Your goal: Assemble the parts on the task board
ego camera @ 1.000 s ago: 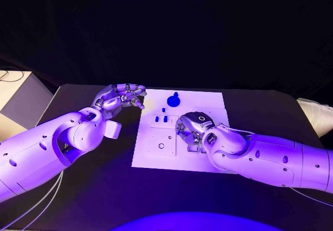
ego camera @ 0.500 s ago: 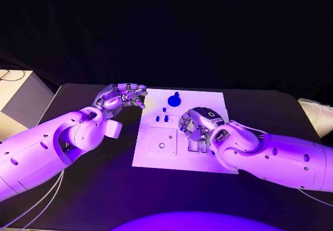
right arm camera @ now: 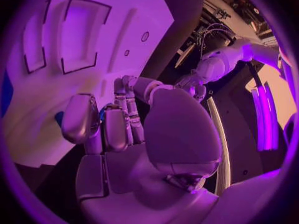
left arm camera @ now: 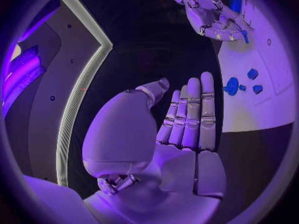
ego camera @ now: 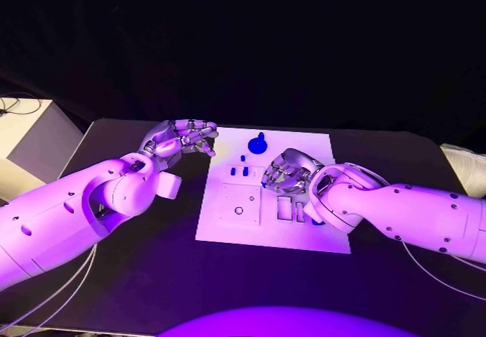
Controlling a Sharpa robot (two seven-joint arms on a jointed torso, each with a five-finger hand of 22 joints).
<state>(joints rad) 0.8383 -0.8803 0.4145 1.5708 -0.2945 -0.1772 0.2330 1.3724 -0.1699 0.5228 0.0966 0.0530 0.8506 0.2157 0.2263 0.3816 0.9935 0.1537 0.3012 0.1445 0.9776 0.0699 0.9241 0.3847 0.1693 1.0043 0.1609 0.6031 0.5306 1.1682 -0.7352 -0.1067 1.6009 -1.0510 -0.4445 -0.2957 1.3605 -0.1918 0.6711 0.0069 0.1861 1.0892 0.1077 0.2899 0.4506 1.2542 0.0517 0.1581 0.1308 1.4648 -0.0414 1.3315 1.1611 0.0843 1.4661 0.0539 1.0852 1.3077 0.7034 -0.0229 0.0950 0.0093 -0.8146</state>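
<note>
The white task board (ego camera: 265,232) lies mid-table. A round blue part (ego camera: 257,145) stands near its far edge, two small blue parts (ego camera: 238,170) sit just nearer, and empty slots (ego camera: 291,209) lie at mid-board. My right hand (ego camera: 289,173) hovers over the board's middle, fingers curled. In the left wrist view the right hand (left arm camera: 213,16) pinches a small blue part (left arm camera: 243,35) at its fingertips; a sliver of this blue part (right arm camera: 102,113) shows between the fingers. My left hand (ego camera: 185,140) hangs beside the board's far left corner. Its fingers (left arm camera: 190,114) are partly curled, holding nothing.
A pale box (ego camera: 29,144) stands at the table's left edge. The board (right arm camera: 93,15) has rectangular recesses and small holes near the right hand. Bare black table (ego camera: 152,267) surrounds the board.
My right hand has lifted off the board's middle and moved slightly toward the far side, uncovering the empty slots. The left hand has barely moved.
</note>
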